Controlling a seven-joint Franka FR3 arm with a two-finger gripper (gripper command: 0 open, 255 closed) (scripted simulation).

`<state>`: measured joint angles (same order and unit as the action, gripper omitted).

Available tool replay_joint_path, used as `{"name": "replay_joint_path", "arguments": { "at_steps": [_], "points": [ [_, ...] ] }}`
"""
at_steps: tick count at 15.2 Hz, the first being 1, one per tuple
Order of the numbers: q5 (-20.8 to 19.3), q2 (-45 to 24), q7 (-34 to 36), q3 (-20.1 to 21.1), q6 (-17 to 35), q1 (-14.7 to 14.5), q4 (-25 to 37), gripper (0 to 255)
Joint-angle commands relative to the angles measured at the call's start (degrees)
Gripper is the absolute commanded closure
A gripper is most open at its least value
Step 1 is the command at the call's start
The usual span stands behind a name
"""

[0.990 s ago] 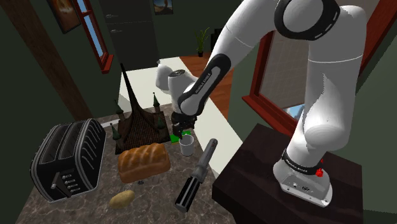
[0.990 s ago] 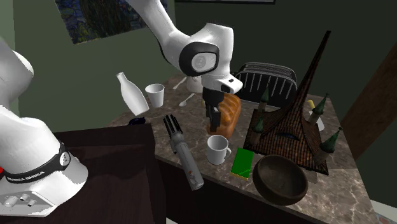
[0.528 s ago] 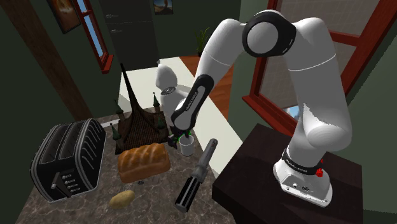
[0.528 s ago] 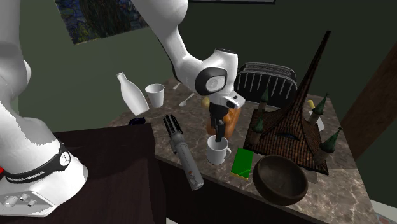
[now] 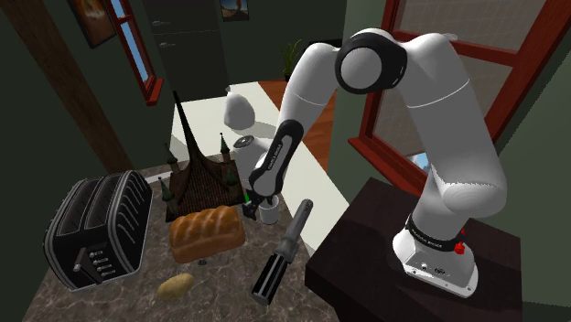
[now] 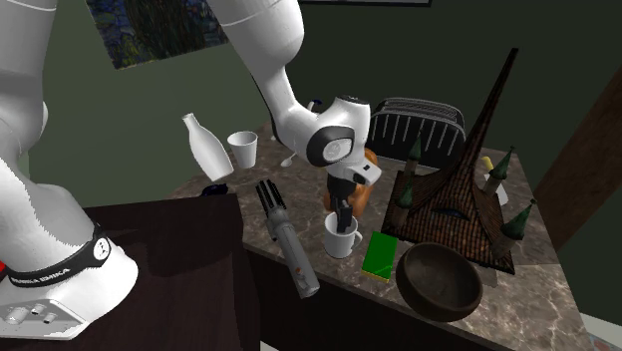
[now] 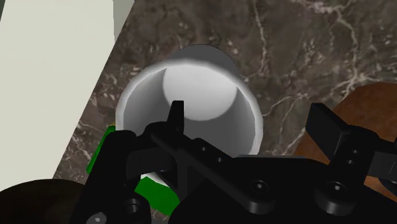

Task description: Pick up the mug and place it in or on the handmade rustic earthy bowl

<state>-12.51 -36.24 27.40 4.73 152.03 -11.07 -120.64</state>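
in the second exterior view the white bottle [image 6: 207, 147], the white cup [image 6: 242, 150] and the dark ribbed tool [image 6: 287, 235] lie just as they did a second ago. the change is at the gripper [image 6: 344, 217]. a second ago it hung beside the bread loaf [image 6: 363, 183], half a second ago it was just over the mug [image 6: 342, 240], and it has since come down until its tips sit at the mug's rim. the arm's elbow has sunk with it. the mug has not moved. it stands upright on the marbled counter [image 6: 558, 299], between the tool and the green box [image 6: 380, 255]. the empty brown bowl [image 6: 439, 284] is near the box's far side, apart from the mug. the tower-shaped model [image 6: 468, 170] behind them is unchanged.

in the wrist view the gripper [image 7: 251, 121] has its fingers spread wide. one stands inside the mug's [image 7: 203, 95] mouth and the other outside its wall, toward the loaf [image 7: 372, 108]. they do not clasp it, and i cannot tell whether either touches it.

in the shoulder view the gripper [image 5: 259, 209] covers much of the mug [image 5: 270, 215]. in the wrist view the hand's black body hides the mug's near side and most of the green box [image 7: 153, 191], and the bowl [image 7: 32, 203] is cut off at the corner. in the second exterior view the wrist hides much of the loaf.
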Motion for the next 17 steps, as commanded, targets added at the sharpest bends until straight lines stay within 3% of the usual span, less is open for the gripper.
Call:
{"name": "replay_joint_path", "arguments": {
  "at_steps": [1, 6, 7, 17],
  "points": [
    [-0.06, -0.29, 0.12, -0.05, 0.21, -0.11, 0.11, 0],
    [-0.06, -0.29, 0.12, -0.05, 0.21, -0.11, 0.11, 0],
    [-0.06, -0.29, 0.12, -0.05, 0.21, -0.11, 0.11, 255],
    [0.07, 0.47, 0.00, 0.09, -0.27, 0.00, -0.17, 255]
  ]
}}
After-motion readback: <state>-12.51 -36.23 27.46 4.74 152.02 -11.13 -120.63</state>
